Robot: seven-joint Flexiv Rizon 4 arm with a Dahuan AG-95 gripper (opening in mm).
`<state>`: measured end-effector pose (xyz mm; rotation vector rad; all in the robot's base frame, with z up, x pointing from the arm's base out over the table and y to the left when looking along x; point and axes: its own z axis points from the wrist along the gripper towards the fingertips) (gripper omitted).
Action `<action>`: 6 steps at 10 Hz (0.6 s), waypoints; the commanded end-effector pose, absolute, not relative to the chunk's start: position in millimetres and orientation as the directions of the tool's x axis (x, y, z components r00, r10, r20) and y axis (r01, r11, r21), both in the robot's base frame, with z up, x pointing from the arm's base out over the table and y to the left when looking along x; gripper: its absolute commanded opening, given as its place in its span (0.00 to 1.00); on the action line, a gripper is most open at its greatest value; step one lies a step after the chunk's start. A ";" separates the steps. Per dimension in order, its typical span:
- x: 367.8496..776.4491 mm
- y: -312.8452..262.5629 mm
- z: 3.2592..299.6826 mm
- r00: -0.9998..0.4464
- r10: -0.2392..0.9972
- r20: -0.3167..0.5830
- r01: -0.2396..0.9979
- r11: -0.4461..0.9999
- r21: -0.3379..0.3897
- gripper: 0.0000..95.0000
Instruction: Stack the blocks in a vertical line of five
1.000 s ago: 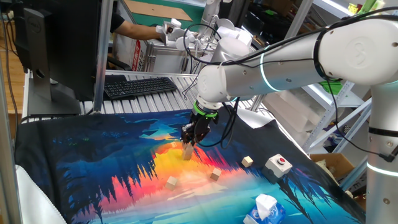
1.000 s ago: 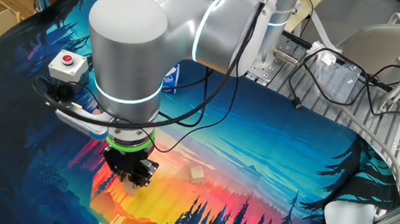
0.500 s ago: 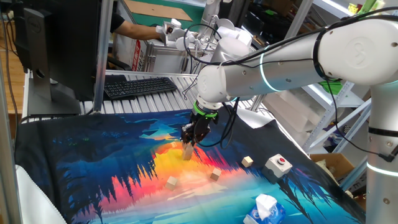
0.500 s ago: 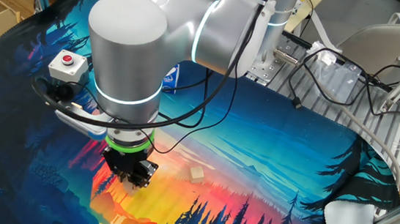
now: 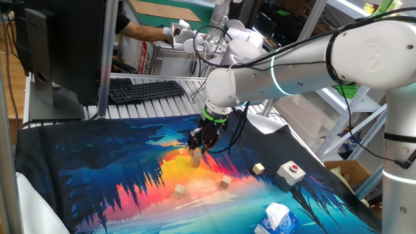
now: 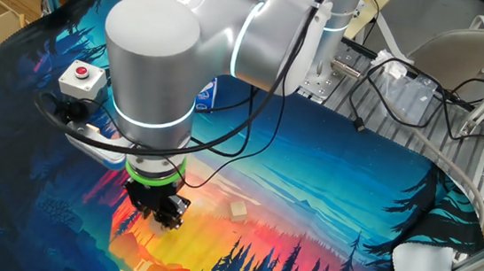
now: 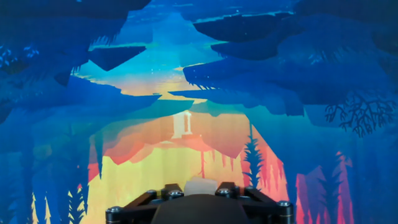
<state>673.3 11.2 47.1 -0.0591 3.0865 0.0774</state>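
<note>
My gripper [image 5: 197, 148] hangs low over the orange part of the mat, around the top of a short stack of pale wooden blocks [image 5: 195, 158]. In the hand view the top block [image 7: 199, 185] sits between my fingers [image 7: 227, 188], which stand close on both sides; whether they press it does not show. Three more blocks lie loose on the mat: one at the front [image 5: 179, 190], one in the middle [image 5: 224, 183] and one to the right [image 5: 259, 168]. In the other fixed view my gripper [image 6: 163, 219] hides the stack, and one loose block [image 6: 238, 210] lies to its right.
A white box with a red button [image 5: 290, 171] stands at the mat's right edge, also seen in the other fixed view as the button box [image 6: 81, 78]. A blue-and-white carton [image 5: 276, 218] sits at the front right. A keyboard [image 5: 144, 90] and monitor stand behind the mat.
The arm has shifted only very slightly. The block stays between my fingers, and the loose blocks have not moved.
</note>
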 end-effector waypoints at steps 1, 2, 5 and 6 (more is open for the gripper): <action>673.2 11.1 47.1 -0.998 -0.023 -0.052 -0.026 0.998 0.050 0.80; 673.2 11.1 47.1 -0.998 -0.022 -0.051 -0.025 0.998 0.051 0.80; 672.5 9.5 47.3 -0.998 -0.038 -0.041 -0.041 0.996 0.080 0.80; 672.3 9.2 48.1 -0.998 -0.048 -0.038 -0.051 0.995 0.084 0.60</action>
